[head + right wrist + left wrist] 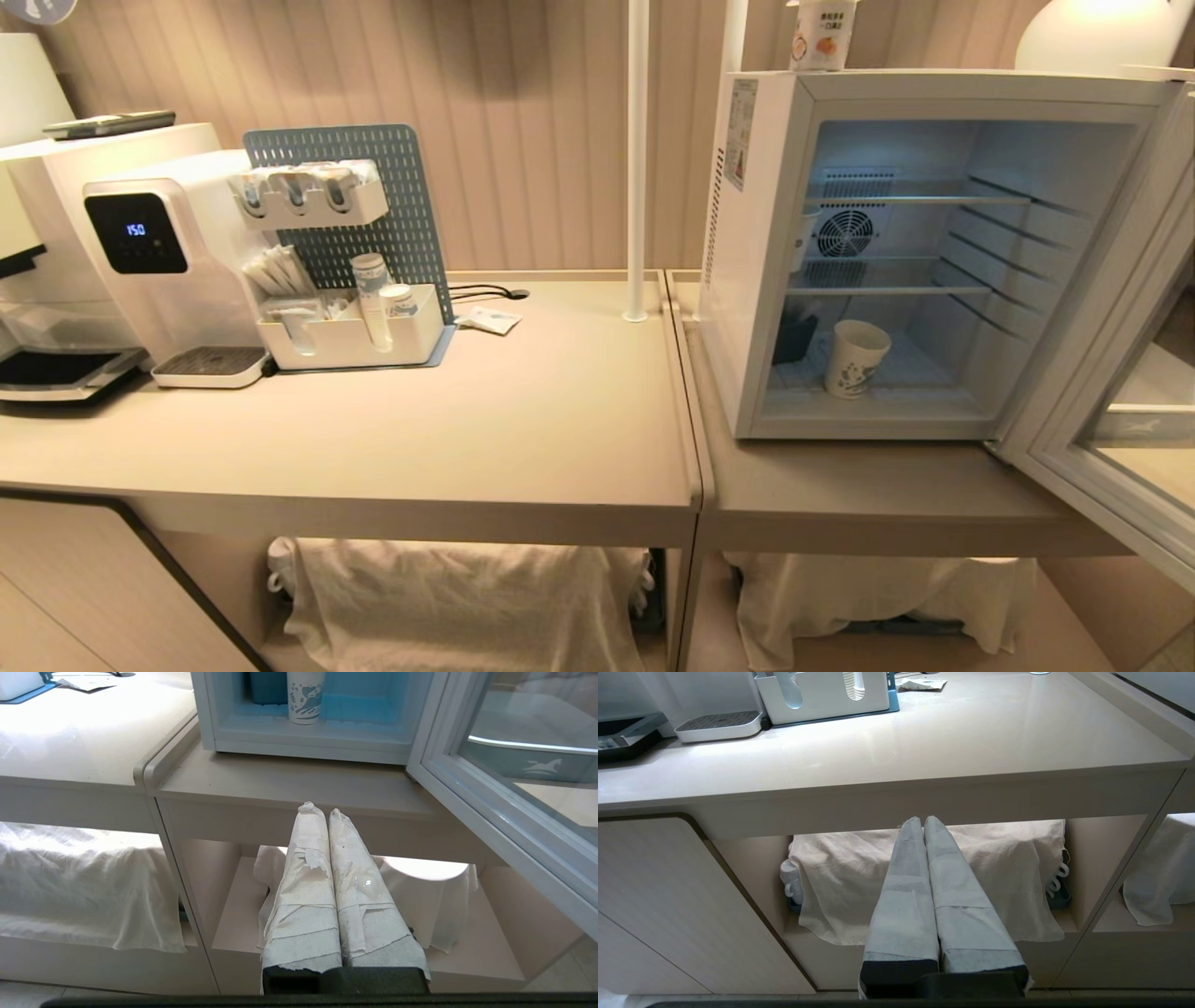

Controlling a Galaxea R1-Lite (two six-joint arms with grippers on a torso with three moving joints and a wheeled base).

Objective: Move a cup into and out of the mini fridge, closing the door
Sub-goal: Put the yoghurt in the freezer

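White water dispenser with black screen point(154, 257) at far left of the beige counter point(523, 420), blue pegboard organiser with white tray point(359, 280) next to it. Left gripper point(923, 820) low in front of the counter edge, wrapped fingers pressed together, empty. White box-shaped mini fridge point(756, 252) on the right-hand counter; white paper cup with blue print point(855, 358) upright on its floor. Right gripper point(321, 810) below the fridge front, closed, empty. Glass-windowed white door point(1111, 373) swung wide open at far right.
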